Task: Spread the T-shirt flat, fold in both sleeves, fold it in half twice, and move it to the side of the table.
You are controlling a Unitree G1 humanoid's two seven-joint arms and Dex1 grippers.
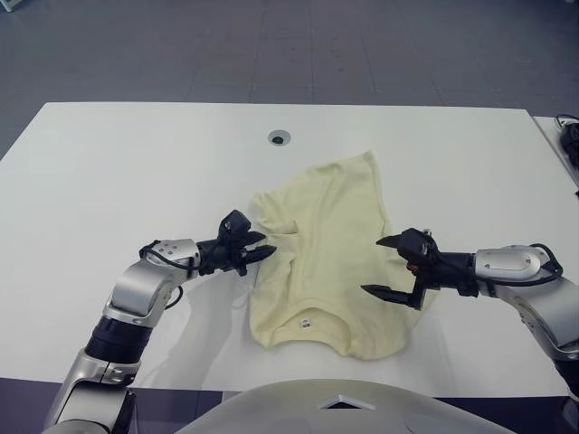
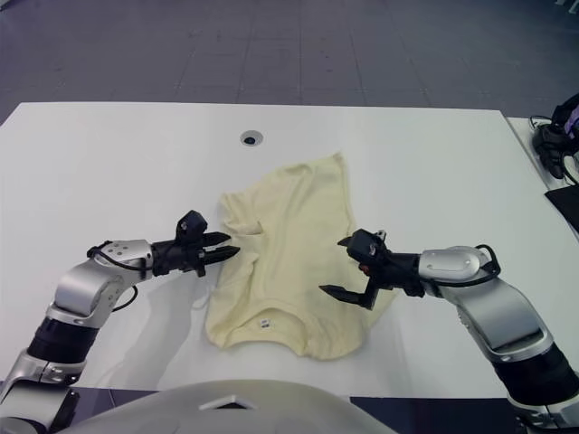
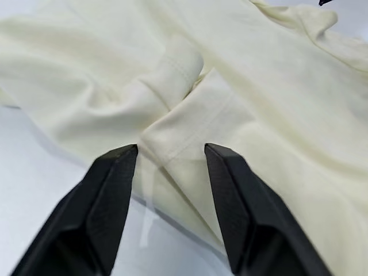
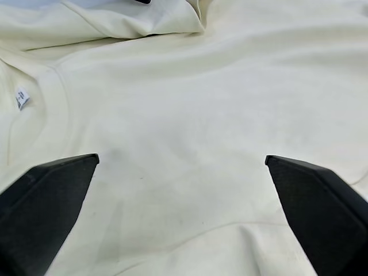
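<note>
A pale yellow T-shirt [image 1: 327, 262] lies rumpled on the white table [image 1: 127, 172], collar and white tag [image 1: 306, 320] toward me, its left sleeve bunched inward. My left gripper [image 1: 261, 253] sits at the shirt's left edge, open, its fingertips [image 3: 123, 158] on either side of a folded sleeve hem [image 3: 172, 135]. My right gripper [image 1: 382, 266] hovers over the shirt's right side, wide open, with only cloth [image 4: 184, 132] below its fingers [image 4: 52, 190].
A round grommet hole [image 1: 280, 137] is set in the table behind the shirt. Dark cables [image 2: 552, 145] lie on a neighbouring surface at the far right. Bare tabletop stretches to the left, right and back of the shirt.
</note>
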